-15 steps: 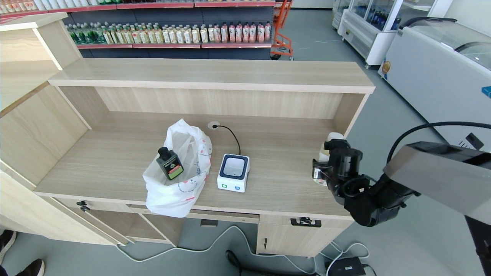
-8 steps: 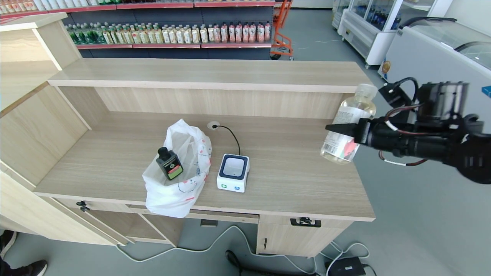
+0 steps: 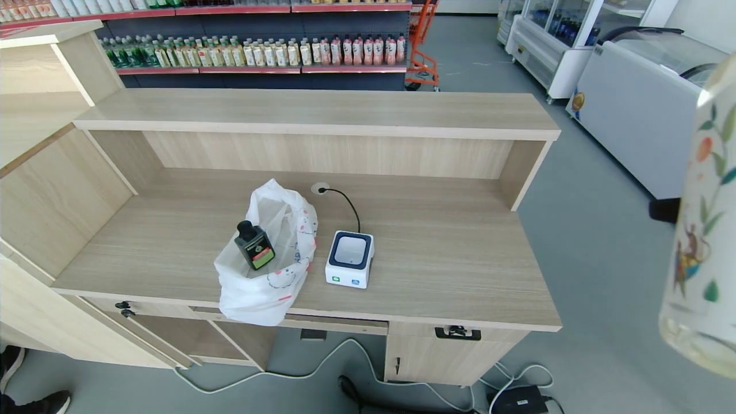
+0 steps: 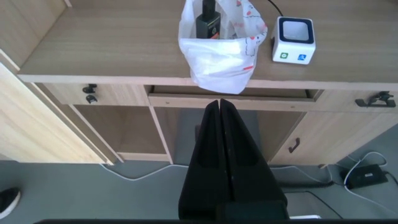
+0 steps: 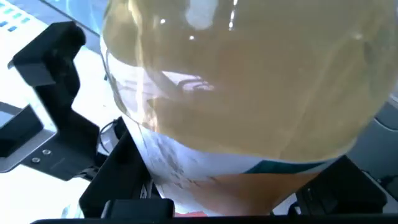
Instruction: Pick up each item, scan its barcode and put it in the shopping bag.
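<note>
Bottle [image 3: 704,218] lifted closer than before, right end effector [image 5: 224,186] clamped on it

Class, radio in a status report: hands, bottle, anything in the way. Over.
Left hand shut, empty. Right hand shut on clear bottle, held high, right of counter. Scanner window uncovered.

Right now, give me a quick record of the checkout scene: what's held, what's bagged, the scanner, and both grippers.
Held: clear bottle, clamped in the right gripper, close to the head camera at its right edge
Bagged: dark bottle, cap up in the shopping bag
Scanning: scanner on the counter, beside the bag
Left arm: left gripper shut, empty, low in front of the counter
</note>
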Controlling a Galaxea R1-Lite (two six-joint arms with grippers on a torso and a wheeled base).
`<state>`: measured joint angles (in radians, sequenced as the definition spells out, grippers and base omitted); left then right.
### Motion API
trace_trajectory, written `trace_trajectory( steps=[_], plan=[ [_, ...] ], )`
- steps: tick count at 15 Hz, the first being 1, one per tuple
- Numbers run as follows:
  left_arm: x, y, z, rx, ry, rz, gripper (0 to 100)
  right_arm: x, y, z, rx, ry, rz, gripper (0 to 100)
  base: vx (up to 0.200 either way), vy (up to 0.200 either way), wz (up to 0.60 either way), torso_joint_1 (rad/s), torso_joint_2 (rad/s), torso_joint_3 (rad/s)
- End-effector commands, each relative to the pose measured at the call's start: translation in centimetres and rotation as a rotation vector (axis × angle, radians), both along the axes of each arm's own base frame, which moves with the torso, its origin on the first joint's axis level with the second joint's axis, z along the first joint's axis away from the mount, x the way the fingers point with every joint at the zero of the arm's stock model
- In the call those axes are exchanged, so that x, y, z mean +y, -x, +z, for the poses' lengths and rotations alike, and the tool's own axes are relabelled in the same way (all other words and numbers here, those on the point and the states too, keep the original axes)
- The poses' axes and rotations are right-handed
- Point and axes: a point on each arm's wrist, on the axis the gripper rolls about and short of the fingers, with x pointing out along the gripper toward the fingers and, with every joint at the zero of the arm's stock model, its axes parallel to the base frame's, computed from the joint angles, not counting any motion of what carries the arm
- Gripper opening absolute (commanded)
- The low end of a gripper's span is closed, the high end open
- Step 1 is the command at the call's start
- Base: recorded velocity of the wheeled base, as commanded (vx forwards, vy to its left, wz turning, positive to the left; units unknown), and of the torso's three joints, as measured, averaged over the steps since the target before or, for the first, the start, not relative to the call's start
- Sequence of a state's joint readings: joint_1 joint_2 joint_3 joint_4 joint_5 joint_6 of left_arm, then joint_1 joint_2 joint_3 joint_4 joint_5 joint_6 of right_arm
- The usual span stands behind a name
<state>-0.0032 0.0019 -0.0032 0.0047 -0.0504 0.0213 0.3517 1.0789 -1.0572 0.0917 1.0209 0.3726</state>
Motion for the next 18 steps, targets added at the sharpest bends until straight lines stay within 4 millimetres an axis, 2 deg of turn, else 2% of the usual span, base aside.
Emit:
trace_trajectory(
  steps=[1,5,10,16,18],
  plan=[
    [0.0,0.0,0.0,0.000,0.000,0.000,0,-0.6,4.2,0.7,-0.066,-0.029,0.109,0,0.000,0.000,0.00,0.000,0.00,0.000],
    [0.0,0.0,0.0,0.000,0.000,0.000,0,-0.6,4.7,0.9,-0.071,-0.032,0.134,0,0.000,0.000,0.00,0.000,0.00,0.000],
    [0.0,0.0,0.0,0.000,0.000,0.000,0,-0.1,3.8,2.1,-0.085,-0.038,0.138,0,0.000,0.000,0.00,0.000,0.00,0.000],
    [0.0,0.0,0.0,0.000,0.000,0.000,0,0.2,3.4,-0.6,0.004,0.004,0.140,0,0.000,0.000,0.00,0.000,0.00,0.000],
    [0.0,0.0,0.0,0.000,0.000,0.000,0,0.3,3.2,-0.3,0.001,0.002,0.139,0,0.000,0.000,0.00,0.000,0.00,0.000]
  ],
)
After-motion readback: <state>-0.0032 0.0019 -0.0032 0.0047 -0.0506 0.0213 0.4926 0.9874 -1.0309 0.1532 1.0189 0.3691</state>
